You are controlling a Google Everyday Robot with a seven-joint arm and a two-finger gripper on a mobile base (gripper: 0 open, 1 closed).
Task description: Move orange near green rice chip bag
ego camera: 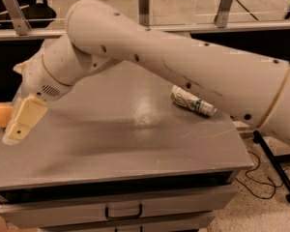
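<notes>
1. Camera view, the arm: the robot's big white arm (183, 66) is reaching in from the right and stretching across the grey table (135, 144) toward its left side. The gripper (14, 132) is hanging low over the table's left edge, angling down and to the left.
2. Camera view, the hand: the gripper is showing side-on as one cream slab, so I cannot tell whether it is wide or narrow. Nothing is showing inside it.
3. Camera view, the fruit: the orange (0, 115) is sitting at the far left, at the table's edge and partly cut off by the picture's border. The gripper is standing just beside it on its right. I cannot tell whether the two are touching.
4. Camera view, the goal: the green rice chip bag is not showing. The arm is covering much of the table's far-left part.
5. Camera view, the rest: a white-and-green can (193, 101) is lying on its side toward the right of the table, well apart from the orange. It is playing no part here.
6. Progress, as a judgement: the task is looking to be at its early stage, with the reach toward the orange nearly done. The grasp, the lift, the carry and the setting down near the bag are all waiting to be done.
</notes>
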